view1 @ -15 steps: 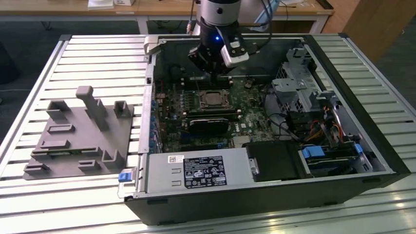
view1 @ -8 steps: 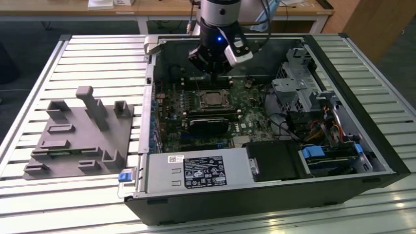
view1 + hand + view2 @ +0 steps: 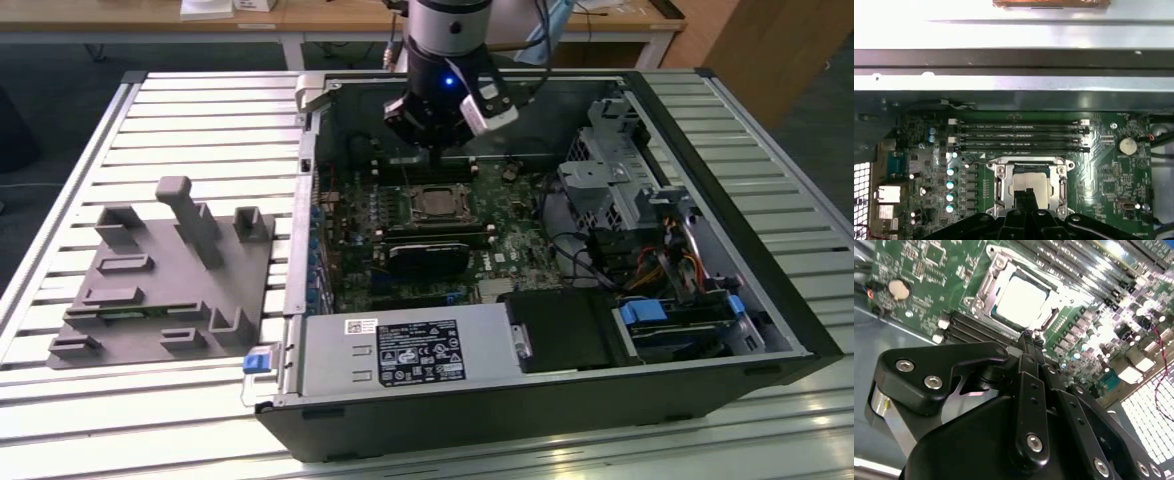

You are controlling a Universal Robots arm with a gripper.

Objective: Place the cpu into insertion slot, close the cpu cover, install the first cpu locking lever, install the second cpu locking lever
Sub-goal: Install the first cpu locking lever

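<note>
Locate the gripper low over the motherboard, fingers pressed together, with nothing seen pinched between them.

Task status:
- Directly beyond the fingertips, find the cpu seated flat in the insertion slot. Treat the placing step as complete.
- Note the cpu cover lying down around the chip and framing its bright top. Judge the cover step as done, or nearly so.
- Cannot confirm either locking lever as latched. Count both lever steps as outstanding.

Surroundings:
- Just past the socket from the gripper, observe the long black memory slots in parallel rows.
- Off to one side of the fingertips, note a round coin cell.
- Around the gripper on all sides, see the open computer case lying on its side. Find the power supply at the end well apart from the gripper.
- Under the case, note a ribbed aluminium table.
- Well apart from the gripper, toward the exterior view's left, find a grey moulded fixture resting on that table.
- Beyond the arm, observe wooden desks above dark floor.
</note>
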